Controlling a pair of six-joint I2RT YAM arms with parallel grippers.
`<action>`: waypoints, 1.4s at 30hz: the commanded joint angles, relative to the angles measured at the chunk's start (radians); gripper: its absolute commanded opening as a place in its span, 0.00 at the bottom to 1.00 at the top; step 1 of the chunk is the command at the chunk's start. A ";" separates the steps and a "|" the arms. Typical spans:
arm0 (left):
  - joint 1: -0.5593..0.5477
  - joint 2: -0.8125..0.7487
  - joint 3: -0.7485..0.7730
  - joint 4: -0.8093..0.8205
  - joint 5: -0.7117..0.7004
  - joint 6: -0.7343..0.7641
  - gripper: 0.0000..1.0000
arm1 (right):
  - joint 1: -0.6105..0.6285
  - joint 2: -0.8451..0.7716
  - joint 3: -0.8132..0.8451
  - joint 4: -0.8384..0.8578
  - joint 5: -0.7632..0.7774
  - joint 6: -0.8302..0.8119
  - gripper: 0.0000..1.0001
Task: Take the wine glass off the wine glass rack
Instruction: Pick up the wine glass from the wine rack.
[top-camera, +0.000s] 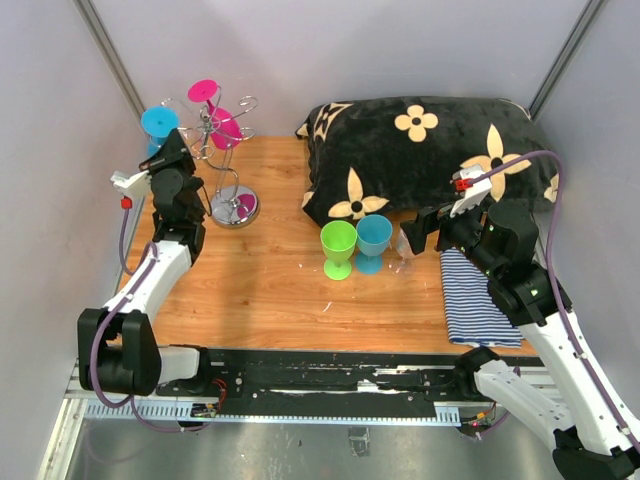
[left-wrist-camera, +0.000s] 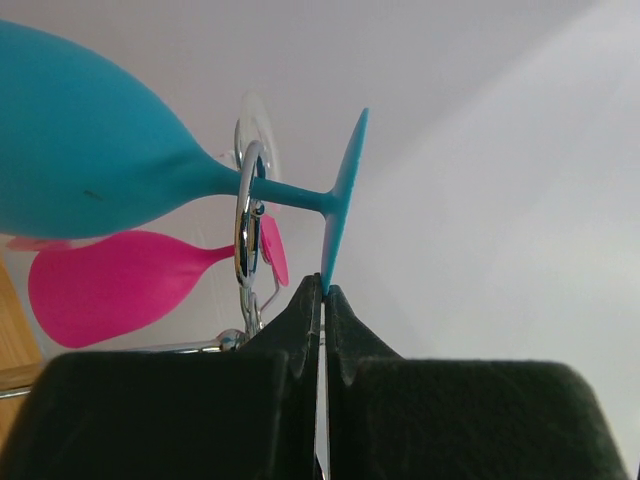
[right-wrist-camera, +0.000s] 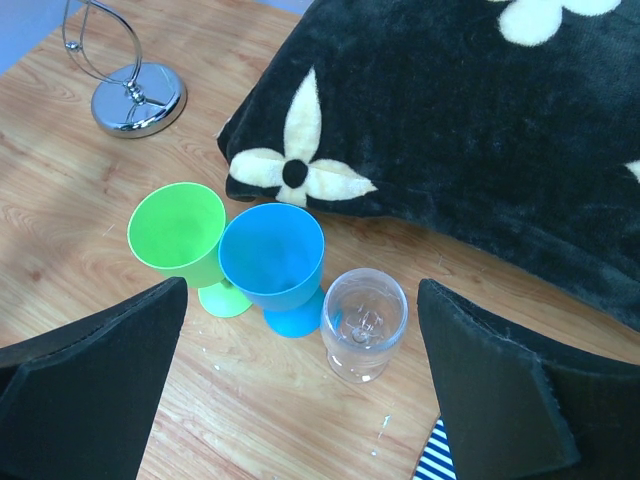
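Up at the back-left corner of the table (top-camera: 270, 290), my left tool (left-wrist-camera: 324, 295) is raised to the wine glass rack (top-camera: 235, 207), its jaws pressed together. Their tips meet right at the lower rim of the teal wine glass (left-wrist-camera: 90, 150)'s foot. Whether that thin rim is actually nipped between them, I cannot tell from the wrist view. The teal glass hangs on the rack, its stem threaded through a chrome wire loop, bowl on one side and foot on the other. A pink wine glass (left-wrist-camera: 110, 285) hangs on the rack just beyond it. The rack's round shiny base sits on the wood near the corner of a black pillow with cream flowers (top-camera: 420, 160).

Over on the other side, my right tool (right-wrist-camera: 300, 300) hovers with jaws spread wide, holding nothing. Below it three vessels stand upright, close together on the table: a green goblet (right-wrist-camera: 178, 228), a blue goblet (right-wrist-camera: 272, 255) touching it, and a clear glass (right-wrist-camera: 365, 315) just beside the blue one. A striped cloth (top-camera: 470, 300) lies at the table's right edge, under my right arm.
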 joint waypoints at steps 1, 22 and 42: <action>-0.014 0.015 0.024 0.010 -0.078 0.044 0.01 | -0.015 -0.014 -0.006 0.019 0.020 -0.025 0.98; -0.027 -0.086 0.013 -0.205 0.159 0.042 0.01 | -0.014 -0.015 -0.004 0.011 0.009 -0.010 0.98; 0.003 -0.185 -0.002 -0.287 0.064 0.105 0.00 | -0.015 -0.015 -0.011 0.012 -0.002 0.011 0.98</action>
